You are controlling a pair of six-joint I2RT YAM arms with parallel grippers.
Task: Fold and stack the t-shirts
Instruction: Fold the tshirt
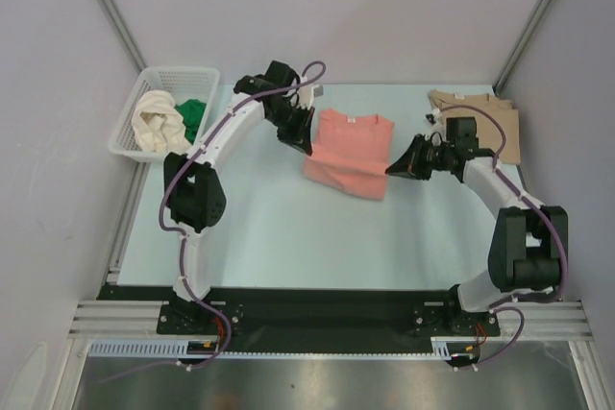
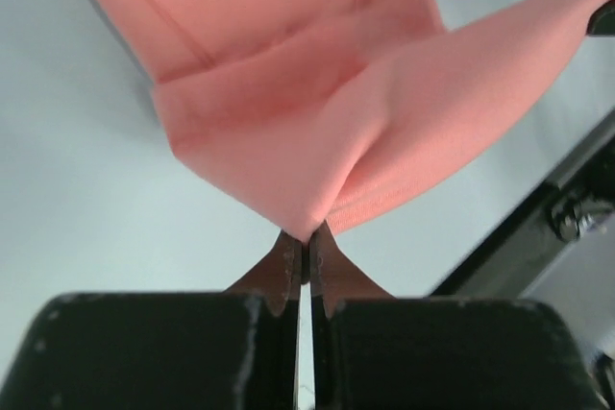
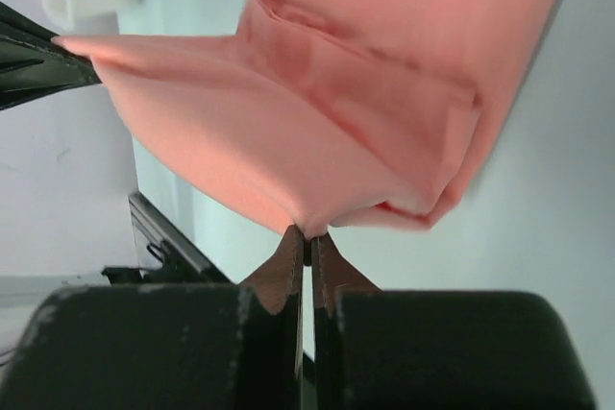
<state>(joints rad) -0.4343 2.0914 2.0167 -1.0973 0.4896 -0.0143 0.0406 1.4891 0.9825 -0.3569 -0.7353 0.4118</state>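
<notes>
Salmon-pink t-shirt [image 1: 348, 151] is mid-fold, pinched by left gripper [image 2: 306, 237] and right gripper [image 3: 307, 234]; tan t-shirt [image 1: 507, 124] looks done, two more wait in basket [image 1: 183, 72].

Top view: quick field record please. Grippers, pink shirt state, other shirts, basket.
left gripper: shut on the left edge of the pink shirt
right gripper: shut on the pink shirt's right edge
pink shirt: mid-table, partly folded, pinched at both sides
tan shirt: flat at the far right, behind the right arm
basket: far left corner
basket contents: cream shirt and green shirt, both bunched
stack: none yet
</notes>
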